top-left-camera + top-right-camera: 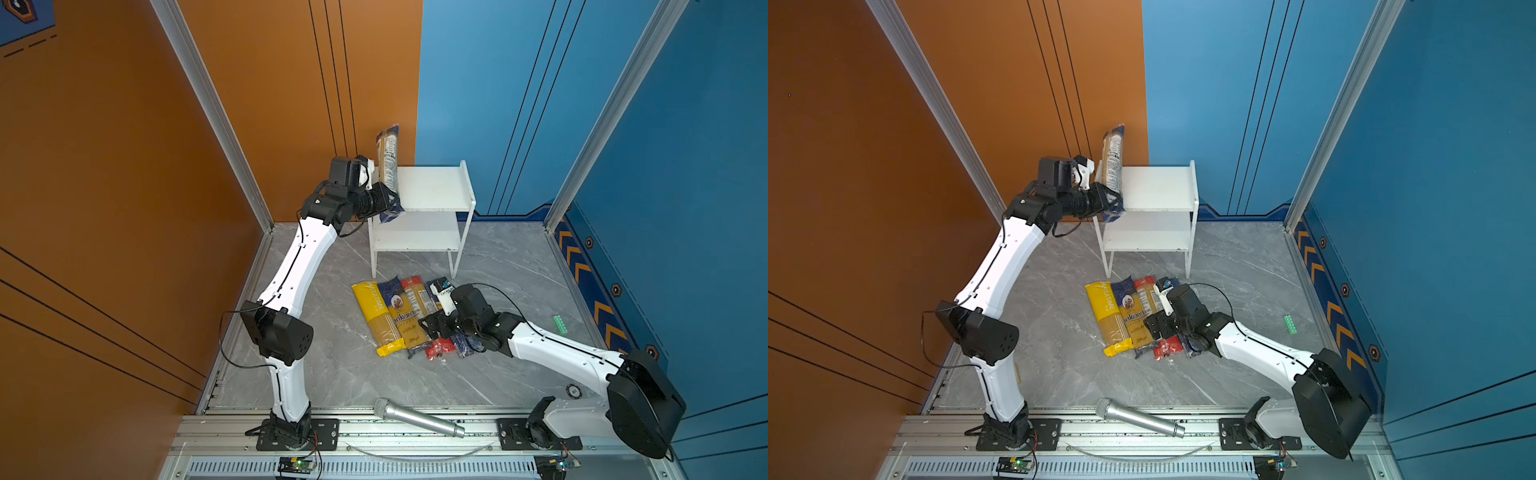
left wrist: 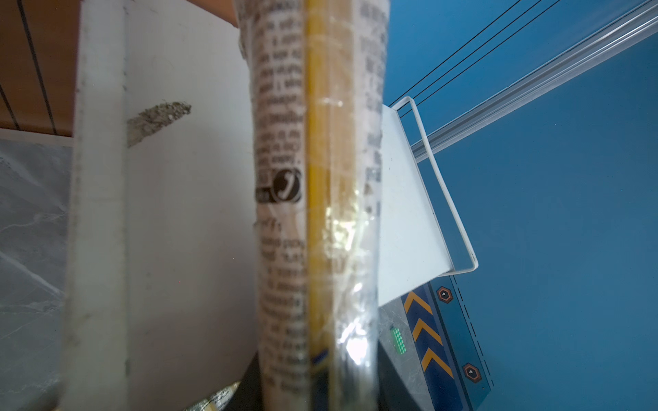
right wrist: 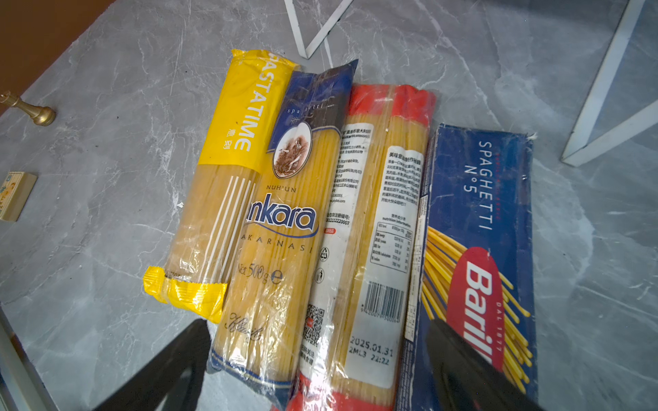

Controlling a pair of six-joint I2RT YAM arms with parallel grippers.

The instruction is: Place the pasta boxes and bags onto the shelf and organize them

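Note:
My left gripper [image 1: 388, 200] [image 1: 1113, 202] is shut on the lower part of a clear pasta bag with dark-blue ends [image 1: 388, 160] [image 2: 320, 213]. The bag slopes up toward the back at the left end of the shelf's [image 1: 432, 187] [image 1: 1158, 187] top board. Four more packs lie side by side on the floor in front of the shelf: yellow [image 3: 228, 170], dark-blue Ankara [image 3: 281, 227], red-ended [image 3: 377, 213] and the Barilla box [image 3: 477, 213]. My right gripper [image 1: 434, 326] [image 3: 313, 370] hangs open just above them. Its fingers straddle the Ankara and red-ended packs, holding nothing.
A silver microphone [image 1: 417, 417] lies at the floor's front edge. A small green piece [image 1: 560, 324] sits near the right wall. A brass chess piece [image 3: 32, 110] and a wooden block [image 3: 16, 195] rest left of the packs. The lower shelf board is bare.

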